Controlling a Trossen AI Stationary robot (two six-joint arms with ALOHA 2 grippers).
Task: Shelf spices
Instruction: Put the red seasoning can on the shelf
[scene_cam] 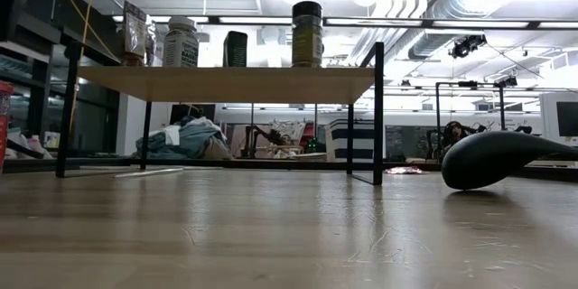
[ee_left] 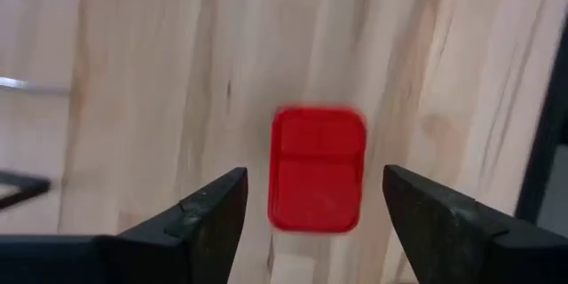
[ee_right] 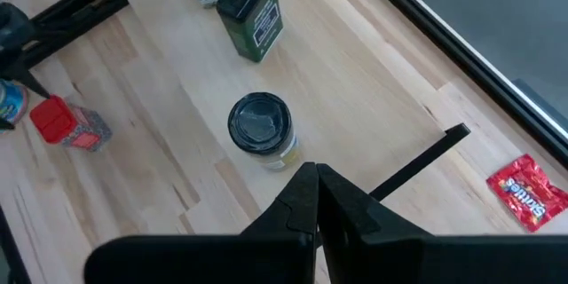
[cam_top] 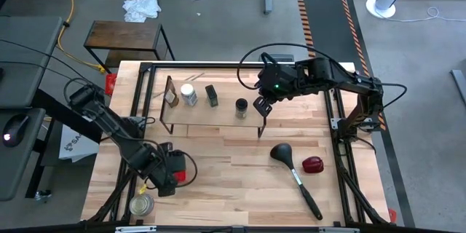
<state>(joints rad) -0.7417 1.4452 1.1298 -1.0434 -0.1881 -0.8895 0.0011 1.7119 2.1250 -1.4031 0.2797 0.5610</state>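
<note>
1. A butcher-block worktop in a workshop carries a low shelf near its back edge, with four spices already on top.
2. Near the worktop's front-left corner, the left gripper hangs open, fingers either side of the red tin.
3. Risk: closing off-centre could tip or skid the tin, though it seems, through blur, to sit about midway between the fingers.
4. The tin stands lid-up, long axis apparently vertical.
5. Over the shelf's right end, the right gripper is closed and empty, just beside the dark-lidded jar; a swing could topple it.
</note>
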